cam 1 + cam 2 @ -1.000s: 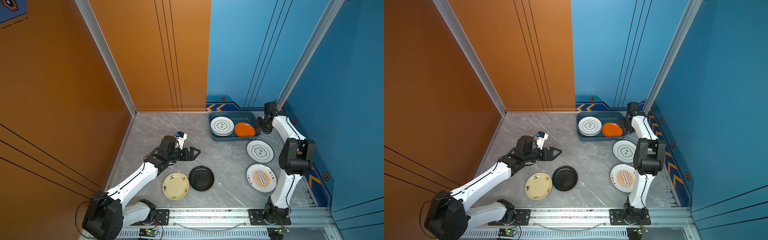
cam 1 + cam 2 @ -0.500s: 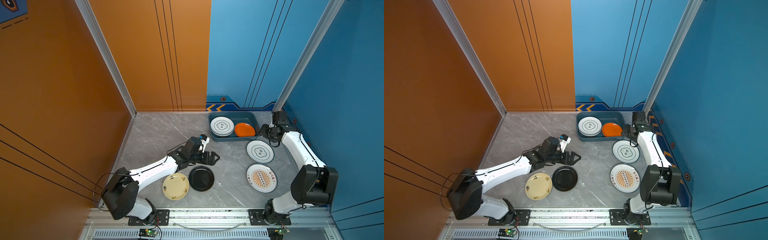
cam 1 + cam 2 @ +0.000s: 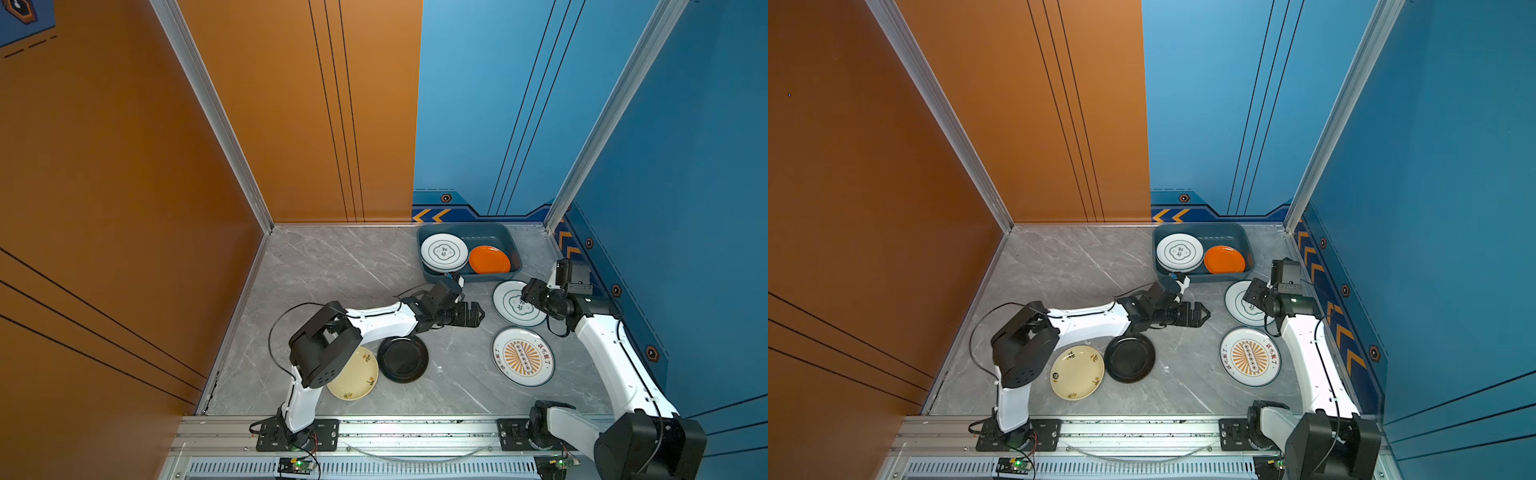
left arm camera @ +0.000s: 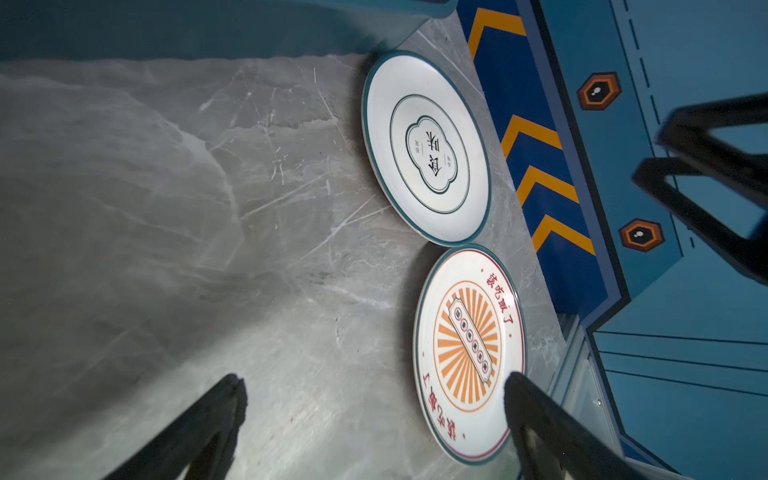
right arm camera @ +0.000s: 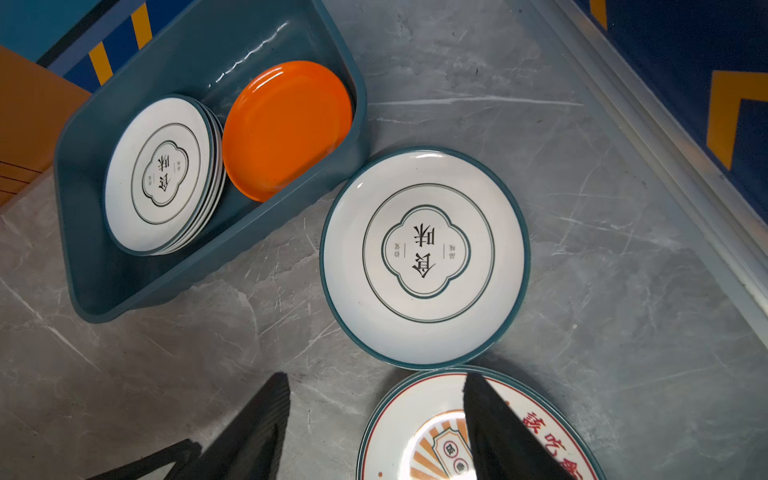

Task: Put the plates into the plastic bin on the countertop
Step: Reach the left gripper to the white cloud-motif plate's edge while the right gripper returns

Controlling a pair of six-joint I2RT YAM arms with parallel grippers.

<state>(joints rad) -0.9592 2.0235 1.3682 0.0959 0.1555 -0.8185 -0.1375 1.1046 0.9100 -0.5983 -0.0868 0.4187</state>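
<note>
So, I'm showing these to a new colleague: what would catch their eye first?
The bright orange plate pops first, lying in the plastic bin at the far side of the countertop, beside a stack of white plates. Next come the sunburst plate by the right arm and the black plate beside the cream plate near the front.

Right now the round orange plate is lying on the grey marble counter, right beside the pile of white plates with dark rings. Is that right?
Not quite. The round plain orange plate is not on the grey marble countertop. It lies inside the dark teal plastic bin. It is indeed right beside the stack of white ringed plates, which is in the bin too. The right wrist view shows this best.
</note>
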